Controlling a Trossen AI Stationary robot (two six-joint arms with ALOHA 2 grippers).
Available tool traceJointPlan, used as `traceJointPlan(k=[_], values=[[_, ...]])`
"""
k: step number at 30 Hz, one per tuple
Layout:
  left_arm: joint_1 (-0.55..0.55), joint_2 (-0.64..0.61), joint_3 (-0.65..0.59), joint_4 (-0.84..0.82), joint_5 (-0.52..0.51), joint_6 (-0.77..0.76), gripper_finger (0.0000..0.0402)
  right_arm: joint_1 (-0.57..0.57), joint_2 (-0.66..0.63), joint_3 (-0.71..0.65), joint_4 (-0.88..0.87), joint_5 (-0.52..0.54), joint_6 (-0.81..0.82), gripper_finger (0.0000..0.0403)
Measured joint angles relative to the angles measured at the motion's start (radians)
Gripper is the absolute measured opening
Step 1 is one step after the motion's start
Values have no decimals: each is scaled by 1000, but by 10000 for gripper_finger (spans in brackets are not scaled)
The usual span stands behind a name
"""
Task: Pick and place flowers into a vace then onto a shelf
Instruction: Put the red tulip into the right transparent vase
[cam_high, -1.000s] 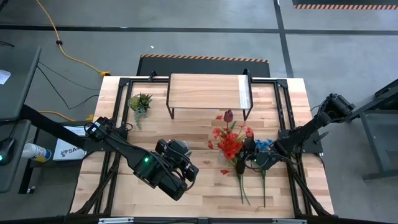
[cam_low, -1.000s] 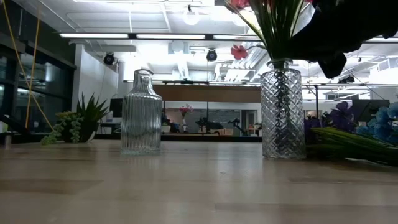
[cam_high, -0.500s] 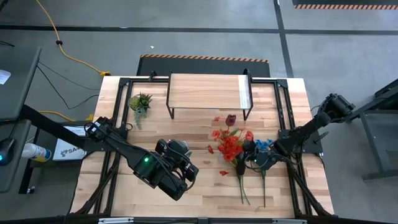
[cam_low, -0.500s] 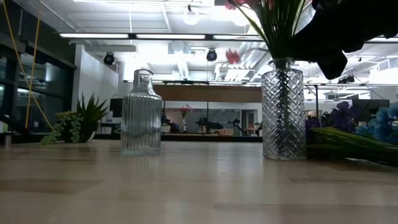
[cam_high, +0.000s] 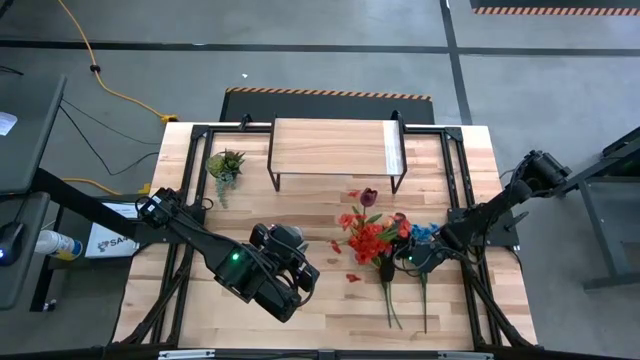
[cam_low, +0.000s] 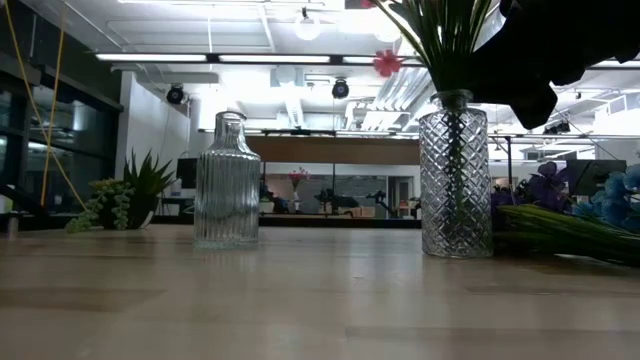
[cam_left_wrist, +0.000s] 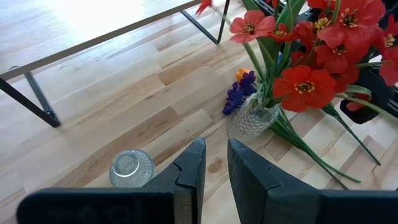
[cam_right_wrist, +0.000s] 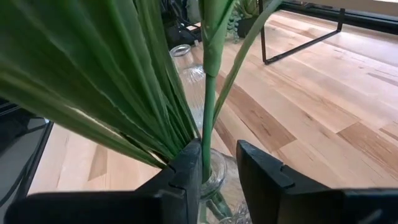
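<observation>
A bunch of red flowers (cam_high: 370, 235) stands on green stems (cam_low: 445, 40) in a diamond-cut glass vase (cam_low: 455, 175). My right gripper (cam_right_wrist: 219, 149) is open at the vase's mouth, with one green stem (cam_right_wrist: 208, 124) between its fingers. In the high view it (cam_high: 402, 256) sits just right of the bunch. My left gripper (cam_left_wrist: 216, 146) hovers narrowly open and holds nothing, above a ribbed glass bottle (cam_left_wrist: 132, 167). The shelf (cam_high: 335, 145) stands at the far middle of the table. My right gripper's fingers stand on either side of a green stem (cam_right_wrist: 207, 158) just above the vase's rim. The stem runs close along one finger (cam_right_wrist: 189, 168), and I cannot tell whether it touches. The stem stands upright in the vase.
Loose flowers lie on the table right of the vase, with blue and purple blooms (cam_low: 560, 190) and long stems (cam_high: 395, 300) pointing at the near edge. A small potted plant (cam_high: 225, 165) sits far left. The ribbed bottle (cam_low: 227, 180) stands left of the vase.
The flowers in the vase have swayed. The dark bloom at the bunch's far side has drifted toward the near edge. In the low view a pink bloom dipped and then rose. Both arms have kept their places.
</observation>
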Motion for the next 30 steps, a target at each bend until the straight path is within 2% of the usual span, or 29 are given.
traceJointPlan(k=[17,23,30], values=[[0,0,0,0,0,0,104,0,-8,0,1,9,-56,78],[0,0,0,0,1,0,104,0,-92,-1,-48,5,-134,74],[0,0,0,0,1,0,104,0,-161,-1,-166,4,-115,79]])
